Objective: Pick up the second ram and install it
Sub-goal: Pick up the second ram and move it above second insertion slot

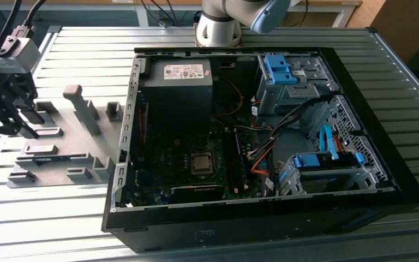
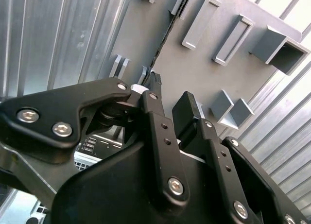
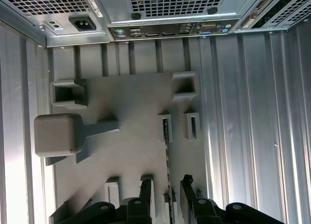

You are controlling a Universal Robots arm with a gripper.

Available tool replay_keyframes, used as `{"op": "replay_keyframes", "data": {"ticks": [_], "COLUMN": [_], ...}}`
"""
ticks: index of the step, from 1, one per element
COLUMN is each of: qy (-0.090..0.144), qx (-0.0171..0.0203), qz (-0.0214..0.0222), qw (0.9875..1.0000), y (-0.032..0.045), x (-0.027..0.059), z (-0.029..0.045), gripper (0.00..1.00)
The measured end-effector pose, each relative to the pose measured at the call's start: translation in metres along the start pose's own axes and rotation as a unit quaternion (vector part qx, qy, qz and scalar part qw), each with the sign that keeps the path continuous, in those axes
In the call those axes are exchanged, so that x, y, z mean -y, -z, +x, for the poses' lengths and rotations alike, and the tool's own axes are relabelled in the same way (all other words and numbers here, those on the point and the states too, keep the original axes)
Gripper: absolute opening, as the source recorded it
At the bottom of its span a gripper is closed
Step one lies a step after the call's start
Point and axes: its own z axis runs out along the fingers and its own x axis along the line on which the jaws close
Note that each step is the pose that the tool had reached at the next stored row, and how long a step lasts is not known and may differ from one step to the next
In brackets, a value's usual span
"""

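While the arm (image 1: 9, 60) points down, fingers (image 3: 187, 190) are still short of the second ram (image 3: 168, 156)

The desk (image 1: 57, 224) is seen as ribbed bright metal, the fixture plate (image 3: 131, 146) as matt grey plastic, the fingers (image 2: 158, 131) as matt black.

table (image 3: 252, 136) open beside fixture (image 3: 131, 151) (blocks (image 3: 60, 134) upstanding), case (image 3: 165, 10) near
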Motion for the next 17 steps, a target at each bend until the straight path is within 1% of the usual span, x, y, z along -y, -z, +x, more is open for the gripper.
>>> {"op": "replay_keyframes", "data": {"ticks": [5,7,14,17], "qy": [0.000,0.000,-0.001,-0.003], "qx": [0.0001,-0.0001,0.0001,0.0002], "qz": [0.0001,-0.0001,0.0001,0.0013], "qw": [1.0000,1.0000,1.0000,1.0000], "y": [-0.0010,-0.0030,-0.0153,-0.0205], "x": [0.0000,0.0001,0.0017,0.0032], "z": [0.0000,-0.0001,-0.0005,-0.0009], "gripper": [0.37,0.37,0.37,0.37]}}
